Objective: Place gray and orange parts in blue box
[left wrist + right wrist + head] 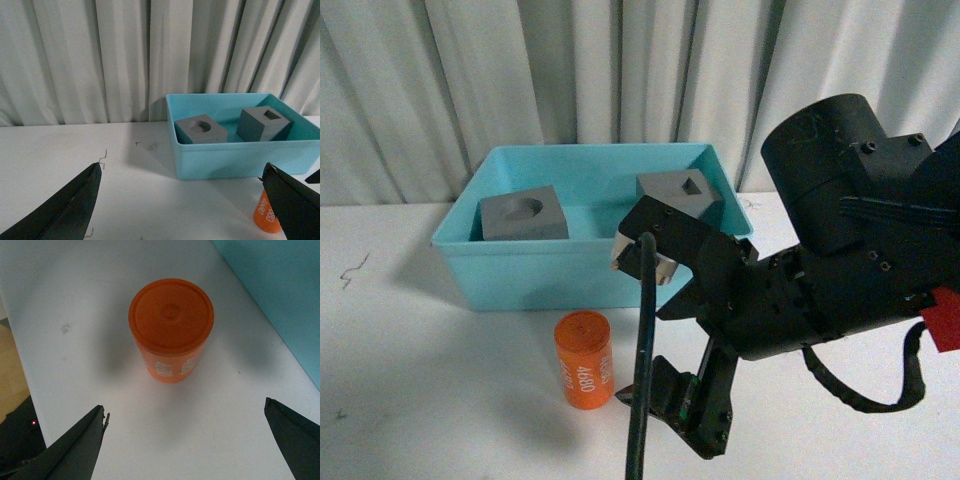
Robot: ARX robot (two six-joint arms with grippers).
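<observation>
The blue box (530, 270) stands on the white table and holds both gray cubes: the round-recess one (524, 215) on its left side, the rectangular-recess one (682, 195) on its right. The orange cylinder (584, 360) stands upright on the table in front of the box. My right gripper (638, 325) is open and empty just right of the cylinder; its wrist view shows the cylinder (171, 327) ahead of the open gripper (185, 406). My left gripper (181, 170) is open and empty, facing the box (235, 160), with the cylinder (267, 217) partly hidden behind one finger (292, 200).
A pale pleated curtain (570, 70) hangs close behind the box. A black cable (642, 340) hangs across the right gripper. The table's edge, with wooden floor (10, 370) beyond it, shows in the right wrist view. Small scratch marks (102, 160) are on the table.
</observation>
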